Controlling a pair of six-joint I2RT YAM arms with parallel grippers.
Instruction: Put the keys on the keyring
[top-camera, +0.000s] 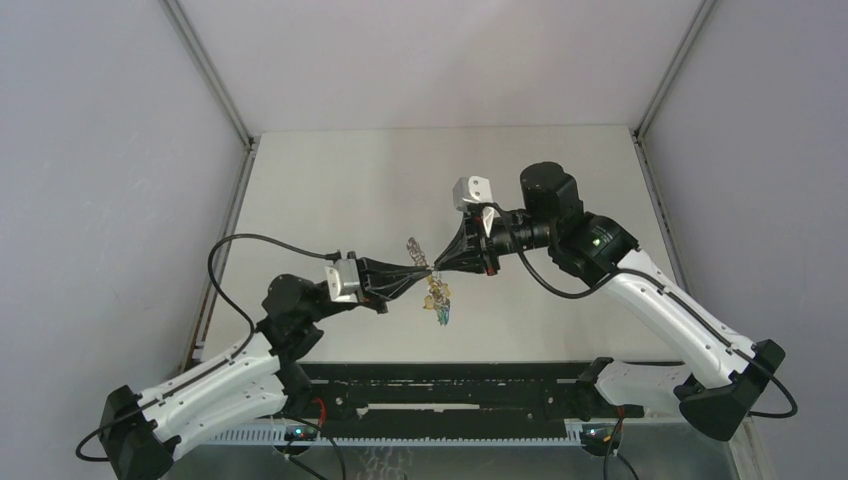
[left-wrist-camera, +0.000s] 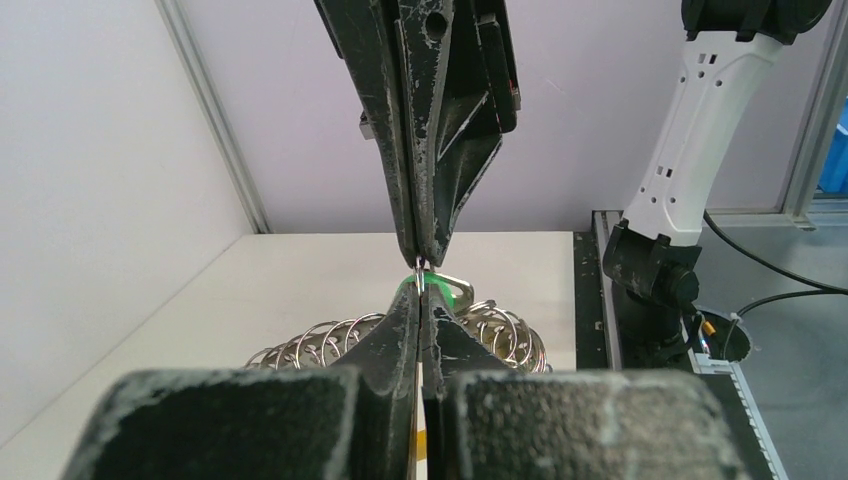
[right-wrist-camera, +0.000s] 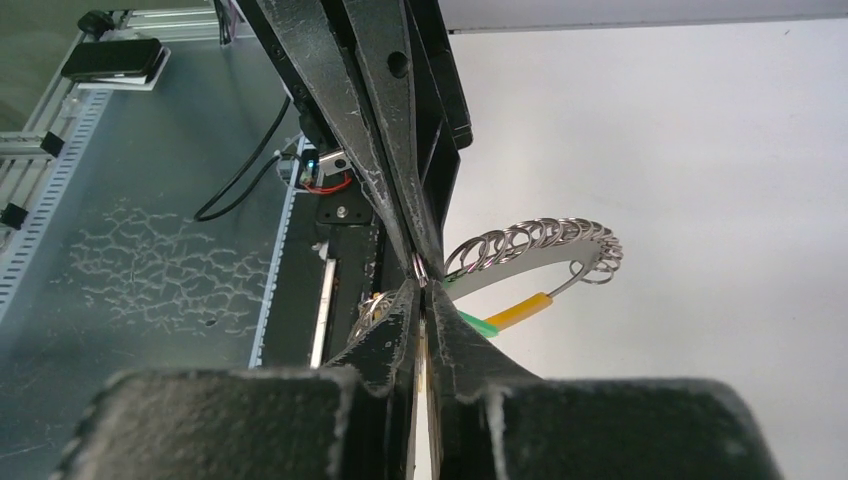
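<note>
Above the desk (top-camera: 330, 180), both the left gripper (top-camera: 424, 269) and the right gripper (top-camera: 441, 263) are squeezed shut, tip to tip, on the keyring (right-wrist-camera: 540, 235), so one small tug apart could let the tiny green key (right-wrist-camera: 478, 322) slip and fall.

No writing, label, brand mark, number or sign can be read in any of the three views.
</note>
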